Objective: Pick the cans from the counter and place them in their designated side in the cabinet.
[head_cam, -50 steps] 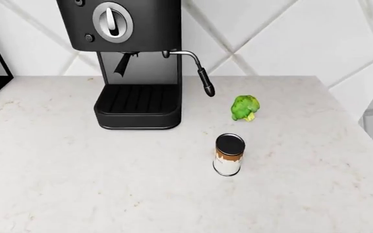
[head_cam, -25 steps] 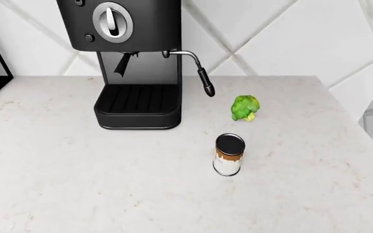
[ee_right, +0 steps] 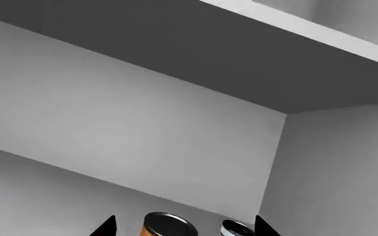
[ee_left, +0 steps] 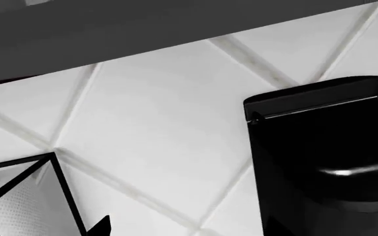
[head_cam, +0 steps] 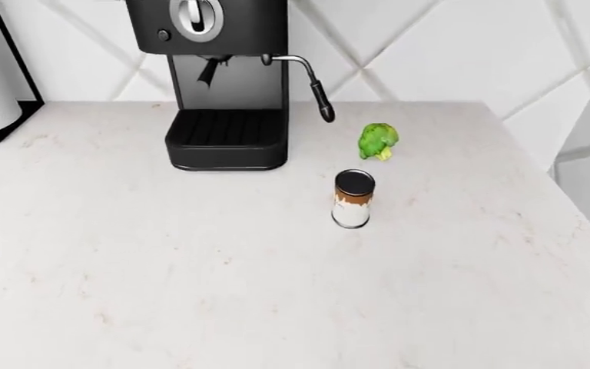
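A small white-bodied can with a brown dripping band and a dark lid [head_cam: 353, 199] stands upright on the white, faintly veined marble-look surface [head_cam: 172, 277], its long axis vertical and its lid facing up. It sits toward the surface's back right part, well in from the right edge. A green broccoli floret [head_cam: 377, 141] lies near it, closer to the back edge, and a black espresso machine [head_cam: 223, 77] stands against the back edge, its steam wand hanging toward the floret.

No claw shows in the head view, so the can stands apart from both. The right wrist view shows the dark fingertips [ee_right: 105, 228] of the right claw spread, with two dark-lidded can tops [ee_right: 168, 226] between them inside a grey cabinet [ee_right: 143, 123]. In the left wrist view two dark tips show; that claw is spread too.
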Robot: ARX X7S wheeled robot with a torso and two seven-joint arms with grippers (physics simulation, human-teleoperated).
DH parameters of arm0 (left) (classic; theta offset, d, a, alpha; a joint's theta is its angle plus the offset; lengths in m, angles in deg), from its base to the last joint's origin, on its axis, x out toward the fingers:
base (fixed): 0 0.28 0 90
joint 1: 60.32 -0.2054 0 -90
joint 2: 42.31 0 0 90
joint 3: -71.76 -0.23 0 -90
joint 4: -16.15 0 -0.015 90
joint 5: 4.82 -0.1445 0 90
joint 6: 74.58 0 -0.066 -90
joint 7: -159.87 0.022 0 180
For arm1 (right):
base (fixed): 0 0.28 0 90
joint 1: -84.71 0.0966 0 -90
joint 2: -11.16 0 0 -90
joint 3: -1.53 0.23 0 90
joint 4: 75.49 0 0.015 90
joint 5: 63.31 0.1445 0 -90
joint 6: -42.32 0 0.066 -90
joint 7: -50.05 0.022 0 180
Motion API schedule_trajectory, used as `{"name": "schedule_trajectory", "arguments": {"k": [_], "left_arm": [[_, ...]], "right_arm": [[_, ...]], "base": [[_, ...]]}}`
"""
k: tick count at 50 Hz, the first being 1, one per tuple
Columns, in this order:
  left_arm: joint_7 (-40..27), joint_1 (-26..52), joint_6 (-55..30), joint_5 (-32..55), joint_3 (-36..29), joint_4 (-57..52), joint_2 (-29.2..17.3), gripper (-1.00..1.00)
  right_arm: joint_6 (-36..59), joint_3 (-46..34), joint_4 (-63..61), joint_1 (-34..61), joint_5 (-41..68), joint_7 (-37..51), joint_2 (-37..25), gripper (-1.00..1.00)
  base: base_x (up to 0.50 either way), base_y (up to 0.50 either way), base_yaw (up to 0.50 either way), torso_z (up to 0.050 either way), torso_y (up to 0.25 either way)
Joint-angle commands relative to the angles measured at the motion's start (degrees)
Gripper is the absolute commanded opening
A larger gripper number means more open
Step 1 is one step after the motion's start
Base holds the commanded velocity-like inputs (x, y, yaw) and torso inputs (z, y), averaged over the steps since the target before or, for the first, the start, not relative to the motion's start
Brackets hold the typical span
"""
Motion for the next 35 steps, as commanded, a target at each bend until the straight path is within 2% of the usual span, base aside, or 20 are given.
{"name": "schedule_trajectory", "arguments": {"k": [1,21,28,29,30,35], "left_arm": [[0.0,-0.2,0.6,0.1,0.1,0.5,0.1,1.0],[0.0,-1.0,1.5,0.6,0.3,1.0,1.2,1.0],[-1.8,-1.7,2.7,0.8,1.2,1.2,2.3,1.0],[-2.8,-1.8,3.1,0.9,1.8,1.3,2.6,1.0],[-3.5,-2.1,3.3,1.1,2.2,0.9,2.8,1.0],[-9.6,-5.1,4.4,3.2,6.7,-3.4,4.2,1.0]], "right_arm": [[0.0,0.0,0.0,0.1,0.0,0.0,0.0,1.0],[0.0,0.0,0.0,0.1,0.0,0.0,0.0,1.0],[0.0,0.0,0.0,0.1,0.0,0.0,0.0,1.0],[3.3,1.3,3.8,0.1,8.6,8.6,-5.4,1.0],[3.2,1.1,3.8,0.1,15.7,13.8,-5.2,1.0],[-2.9,1.1,5.3,0.1,15.4,10.2,-4.9,1.0]], "base": [[-0.5,0.0,0.0,0.0,0.0],[-0.5,0.0,0.0,0.001,0.0],[-0.41,0.0,0.0,0.0,0.0],[0.0,0.0,0.0,0.0,0.0],[0.0,0.0,0.0,0.0,0.0],[0.0,0.0,0.0,0.0,0.0]]}}
